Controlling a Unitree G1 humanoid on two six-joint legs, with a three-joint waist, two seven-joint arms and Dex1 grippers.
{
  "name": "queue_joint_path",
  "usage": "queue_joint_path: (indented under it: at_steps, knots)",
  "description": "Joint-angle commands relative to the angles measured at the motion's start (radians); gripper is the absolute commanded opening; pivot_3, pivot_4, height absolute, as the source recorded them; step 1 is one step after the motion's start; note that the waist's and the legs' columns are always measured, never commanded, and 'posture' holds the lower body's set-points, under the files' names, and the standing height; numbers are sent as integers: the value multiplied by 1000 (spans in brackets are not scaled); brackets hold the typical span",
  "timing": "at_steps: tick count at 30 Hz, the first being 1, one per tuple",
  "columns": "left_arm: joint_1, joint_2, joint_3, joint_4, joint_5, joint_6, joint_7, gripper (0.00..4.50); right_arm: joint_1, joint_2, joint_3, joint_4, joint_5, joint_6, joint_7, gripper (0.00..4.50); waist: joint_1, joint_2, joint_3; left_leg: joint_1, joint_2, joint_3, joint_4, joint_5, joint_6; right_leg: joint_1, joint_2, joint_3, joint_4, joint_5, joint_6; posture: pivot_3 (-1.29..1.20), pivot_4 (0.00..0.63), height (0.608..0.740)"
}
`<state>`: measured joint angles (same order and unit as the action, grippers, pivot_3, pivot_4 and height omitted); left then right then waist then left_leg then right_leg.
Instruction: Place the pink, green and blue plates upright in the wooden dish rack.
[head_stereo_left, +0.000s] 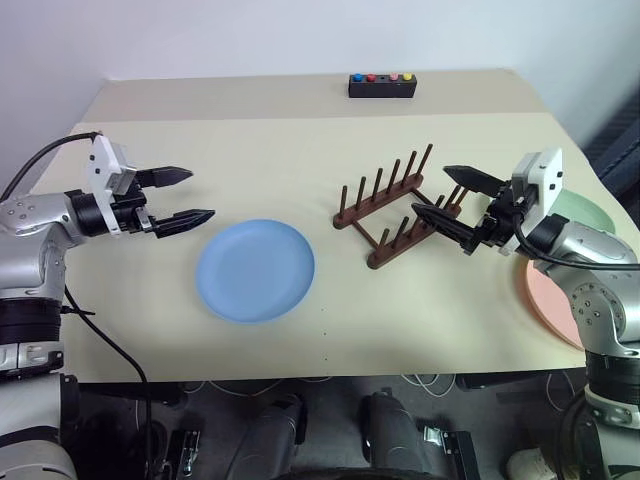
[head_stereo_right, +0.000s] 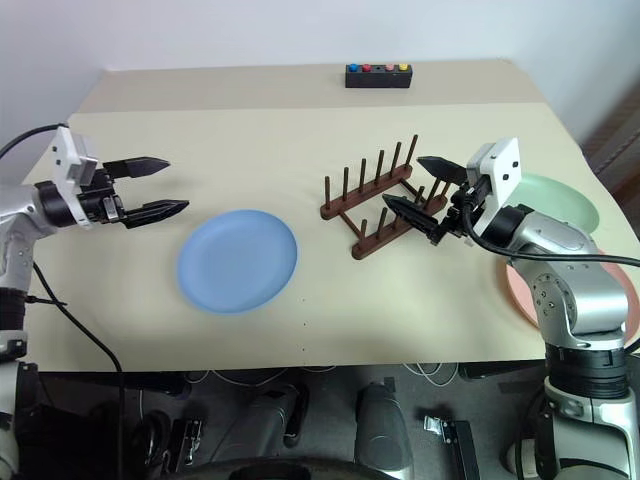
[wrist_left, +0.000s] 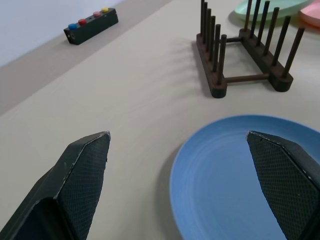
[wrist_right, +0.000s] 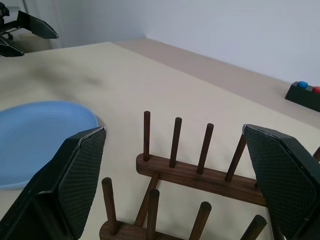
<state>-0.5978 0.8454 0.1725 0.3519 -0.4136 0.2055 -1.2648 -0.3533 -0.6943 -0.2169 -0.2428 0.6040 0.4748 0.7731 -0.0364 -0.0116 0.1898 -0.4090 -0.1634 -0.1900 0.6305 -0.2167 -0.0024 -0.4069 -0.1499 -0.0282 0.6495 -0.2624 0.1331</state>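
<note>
Left pincer gaping empty; blue plate lying flat at its 4 o'clock. Right pincer spread, hovering over wooden dish rack; might be knocking thin pegs. Green plate, pink plate at its 3-4 o'clock. Matte shallow rims risk slipping off the smooth table.

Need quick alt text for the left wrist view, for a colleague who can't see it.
The open left gripper hovers by the flat blue plate. Beyond stands the empty wooden dish rack, with the button box at the table's far edge.
</note>
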Motion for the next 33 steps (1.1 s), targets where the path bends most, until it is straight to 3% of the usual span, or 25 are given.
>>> queue_joint_path:
  at_steps: [1, 14, 29, 33]
  knots:
    - [-40, 4, 0, 17, 11, -26, -7, 4500, -9, -3, -32, -46, 5, -20, -8, 4468, 0, 0, 0, 0, 0, 0, 0, 0, 0, 0, 0, 0, 0, 0, 0, 0, 150, 740]
    - [-148, -57, -36, 101, 45, -87, -6, 4500, 28, -9, -60, -51, -21, -63, -19, 4468, 21, 0, 0, 0, 0, 2, 0, 0, 0, 0, 0, 1, 0, 0, 0, 0, 150, 740]
    - [-176, -129, -101, -56, 12, 110, 23, 4500, 86, 14, -82, -67, -39, -86, -49, 4468, 23, 0, 0, 0, 0, 2, 0, 0, 0, 0, 0, 1, -1, 0, 0, 0, 150, 740]
    - [-182, -211, -233, -203, 36, 212, 57, 4500, 95, 17, -79, -72, -67, -101, -76, 4468, 27, 0, 0, 0, 0, 2, 0, 0, 0, 0, 0, 1, -1, 0, 0, 0, 150, 740]
